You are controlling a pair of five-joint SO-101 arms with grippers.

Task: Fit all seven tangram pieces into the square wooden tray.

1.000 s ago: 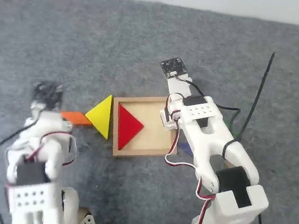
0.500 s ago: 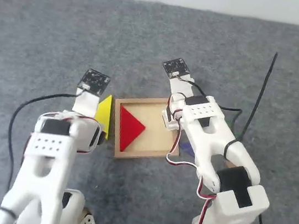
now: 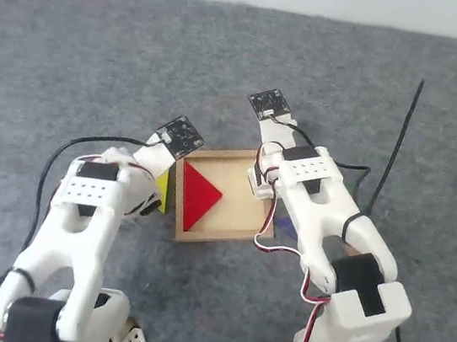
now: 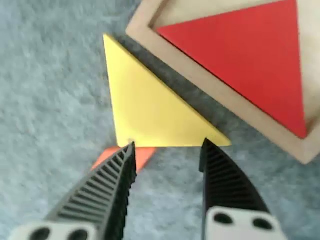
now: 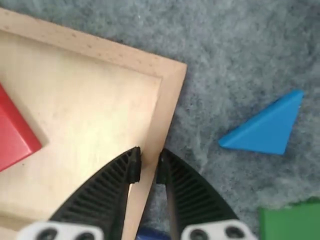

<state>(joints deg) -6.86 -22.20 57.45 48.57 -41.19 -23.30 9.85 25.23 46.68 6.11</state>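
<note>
The left gripper (image 4: 168,145) is open, with both fingertips above one short side of the yellow triangle (image 4: 145,110). That piece lies flat on the grey mat (image 4: 50,75) just outside the tray (image 4: 225,93), its long side facing the rim. An orange piece (image 4: 144,154) shows at the same short side, but I cannot tell whether the two overlap.

The step looks like lifting the yellow triangle. The fingers should first move further over it so they close across two opposite edges, low and clear of the orange piece.

The right gripper (image 5: 148,152) is shut at the tray's right-hand wall, without gripping it. A red triangle (image 4: 250,55) sits inside, and a blue triangle (image 5: 267,132) and a green piece (image 5: 290,222) lie beyond.
</note>
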